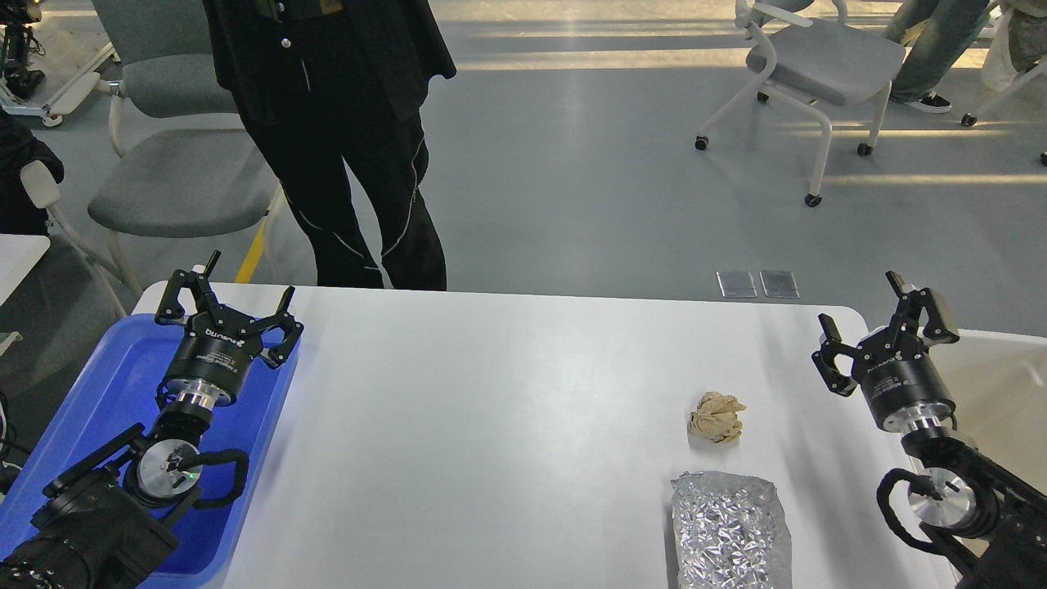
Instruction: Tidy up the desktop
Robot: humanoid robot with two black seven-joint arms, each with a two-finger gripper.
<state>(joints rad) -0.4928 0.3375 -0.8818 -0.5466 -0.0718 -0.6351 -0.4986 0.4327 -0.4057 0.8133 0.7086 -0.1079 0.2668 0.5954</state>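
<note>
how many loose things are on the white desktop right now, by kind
Loose on the desktop:
crumpled beige paper ball: 1
crinkled silver foil packet: 1
Total: 2
The blue tray at the left edge shows nothing in it.

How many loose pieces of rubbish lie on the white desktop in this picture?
2. A crumpled beige paper ball lies right of centre on the desktop; a silver foil packet lies just nearer than it, at the near edge, partly cut off by the frame.
</note>
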